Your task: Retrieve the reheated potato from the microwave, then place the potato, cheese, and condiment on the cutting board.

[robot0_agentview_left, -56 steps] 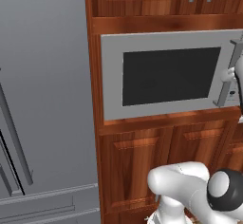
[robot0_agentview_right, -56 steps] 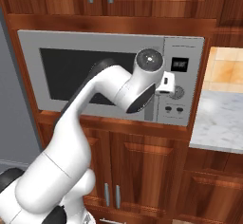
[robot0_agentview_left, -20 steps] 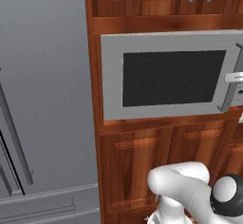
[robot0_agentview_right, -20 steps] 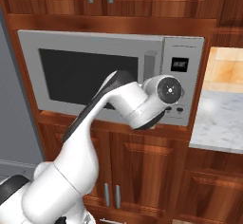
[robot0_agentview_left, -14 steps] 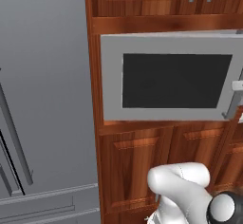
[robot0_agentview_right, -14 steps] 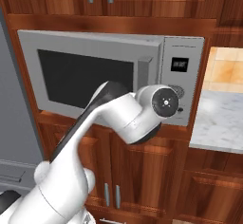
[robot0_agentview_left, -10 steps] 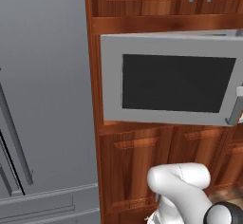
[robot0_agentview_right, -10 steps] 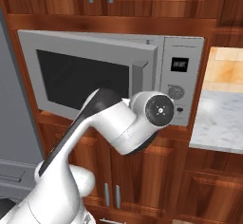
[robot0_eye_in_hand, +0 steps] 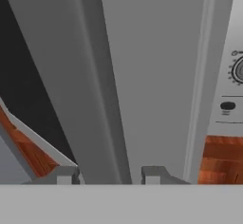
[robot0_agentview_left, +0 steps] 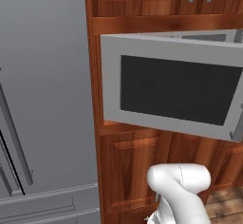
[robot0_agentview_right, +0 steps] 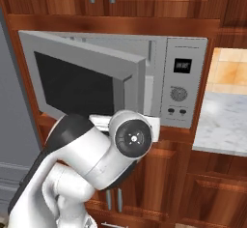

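The microwave (robot0_agentview_right: 183, 82) sits built into a wall of red-brown wooden cabinets (robot0_agentview_left: 137, 171), and everything here is placed against it. Its door (robot0_agentview_left: 175, 92) stands partly open, hinged on the microwave's left side, with the free edge swung out toward the robot. In the left base view the door's dark window (robot0_agentview_left: 178, 90) faces the camera at a slant. In the right base view a gap shows between the door's free edge and the button panel (robot0_agentview_right: 181, 89), which carries a small dark display, a round dial and two small buttons below it. The inside of the microwave is too shadowed and narrow in that gap to tell what lies within.

The white arm (robot0_agentview_right: 96, 159) rises in front of the microwave, its wrist just below the door's free edge. The end effector (robot0_eye_in_hand: 110, 174) points up at that edge in the hand view: its two finger tips (robot0_eye_in_hand: 154, 174) stand apart, one on each side of the vertical grey handle of the door. Whether they touch that handle cannot be told.

Left of the microwave stands a tall grey fridge (robot0_agentview_left: 42, 99) with long handles. To the right of the microwave, lower than its panel, lies a pale marbled tabletop (robot0_agentview_right: 226, 125) with a tan tiled wall (robot0_agentview_right: 230, 70) behind it.
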Available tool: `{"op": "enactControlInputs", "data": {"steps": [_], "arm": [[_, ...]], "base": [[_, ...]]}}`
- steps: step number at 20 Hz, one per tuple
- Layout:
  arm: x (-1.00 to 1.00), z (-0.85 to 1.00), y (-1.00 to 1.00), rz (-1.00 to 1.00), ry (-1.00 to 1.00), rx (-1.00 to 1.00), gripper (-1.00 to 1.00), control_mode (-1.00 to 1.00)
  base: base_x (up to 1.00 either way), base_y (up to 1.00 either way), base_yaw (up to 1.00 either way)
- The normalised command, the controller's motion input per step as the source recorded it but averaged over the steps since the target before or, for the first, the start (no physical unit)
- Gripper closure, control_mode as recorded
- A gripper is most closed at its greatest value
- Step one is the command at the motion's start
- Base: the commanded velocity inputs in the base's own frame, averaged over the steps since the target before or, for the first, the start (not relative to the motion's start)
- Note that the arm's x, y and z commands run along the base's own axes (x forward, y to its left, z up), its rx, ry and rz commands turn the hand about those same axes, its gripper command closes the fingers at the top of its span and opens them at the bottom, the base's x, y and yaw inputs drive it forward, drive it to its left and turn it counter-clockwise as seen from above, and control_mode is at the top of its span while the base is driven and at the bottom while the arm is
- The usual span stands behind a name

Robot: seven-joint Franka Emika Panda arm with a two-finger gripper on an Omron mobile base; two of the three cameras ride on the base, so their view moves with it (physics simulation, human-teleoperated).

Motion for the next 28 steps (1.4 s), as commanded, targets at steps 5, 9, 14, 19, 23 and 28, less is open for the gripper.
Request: {"op": "enactControlInputs", "data": {"steps": [5, 9, 14, 19, 23, 28], "arm": [[-0.68, 0.08, 0.08, -0.01, 0.0, 0.0, 1.0, -1.0], [-0.66, 0.15, 0.09, -0.01, 0.0, 0.0, 1.0, -1.0], [-0.45, 0.08, 0.07, -0.03, 0.0, 0.0, 1.0, -1.0], [-0.32, 0.06, -0.01, -0.06, 0.08, 0.01, -1.0, -1.0], [-0.55, 0.03, -0.24, -0.04, 0.03, 0.09, -1.0, -1.0], [-0.62, 0.11, -0.39, -0.05, 0.01, 0.26, -1.0, -1.0]], "base": [[0.0, 0.0, 0.0], [0.0, 0.0, 0.0], [0.0, 0.0, 0.0], [0.0, 0.0, 0.0], [0.0, 0.0, 0.0], [0.0, 0.0, 0.0]]}}
